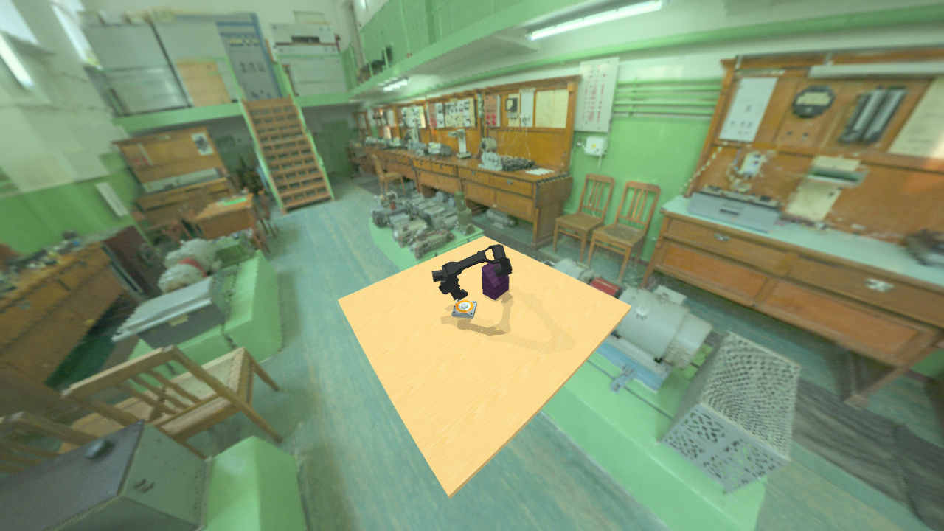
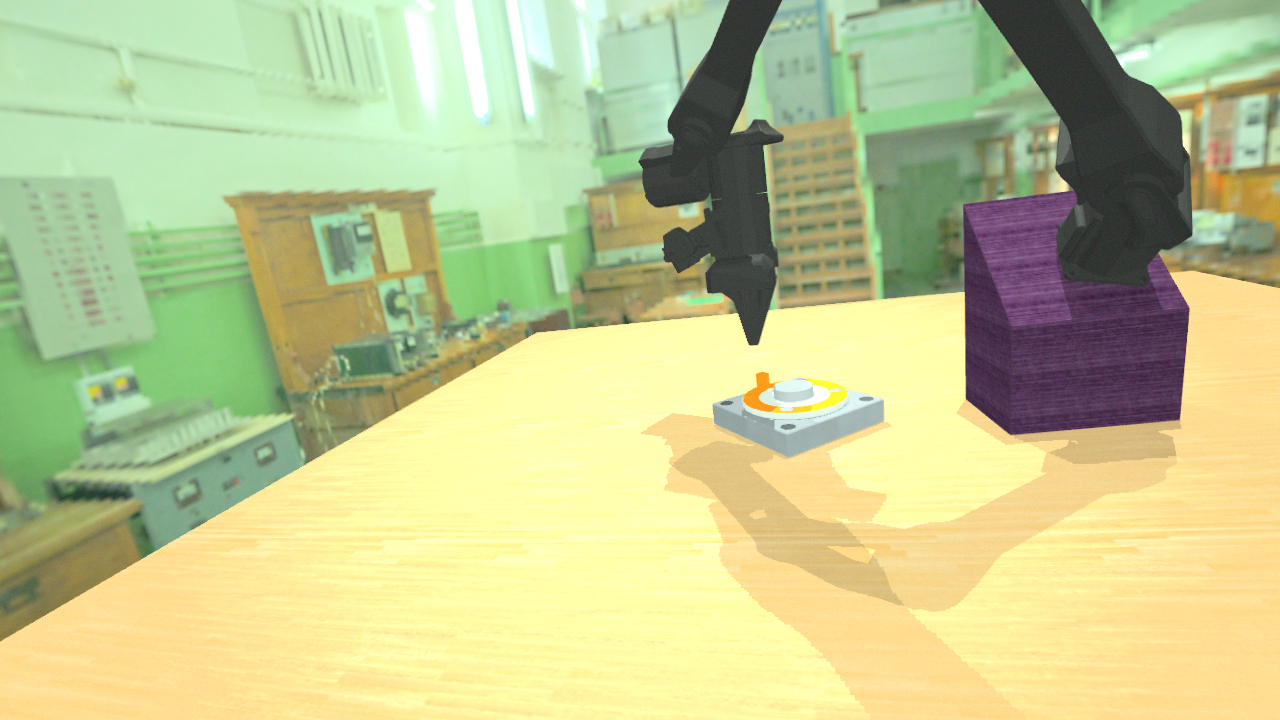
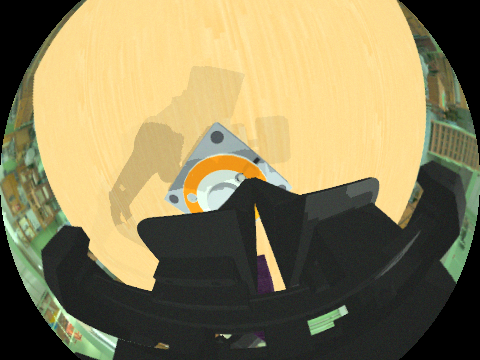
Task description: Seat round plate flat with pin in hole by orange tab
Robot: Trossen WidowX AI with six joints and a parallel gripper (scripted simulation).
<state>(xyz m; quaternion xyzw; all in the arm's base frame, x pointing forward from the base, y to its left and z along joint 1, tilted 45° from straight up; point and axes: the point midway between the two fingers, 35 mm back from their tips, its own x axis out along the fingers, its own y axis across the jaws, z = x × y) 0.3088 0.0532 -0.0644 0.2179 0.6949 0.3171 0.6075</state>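
The grey square base [image 2: 801,429] [image 1: 456,313] [image 3: 215,138] lies on the table. The round orange-and-yellow plate [image 2: 760,402] [image 1: 466,309] [image 3: 200,179] sits on it around the white post [image 2: 793,389] [image 3: 222,191]. The plate's orange tab [image 2: 761,378] stands up at its far left edge. I cannot make out the pin or the hole. My gripper [image 2: 751,340] [image 3: 250,183] is shut and empty. Its tip hangs a little above the tab, clear of the plate. In the wrist view the fingers cover part of the plate.
A purple block [image 2: 1069,331] [image 1: 493,282] stands on the table to the right of the base, under the arm's base. The wooden table [image 2: 447,555] [image 1: 475,383] stretches wide around the fixture.
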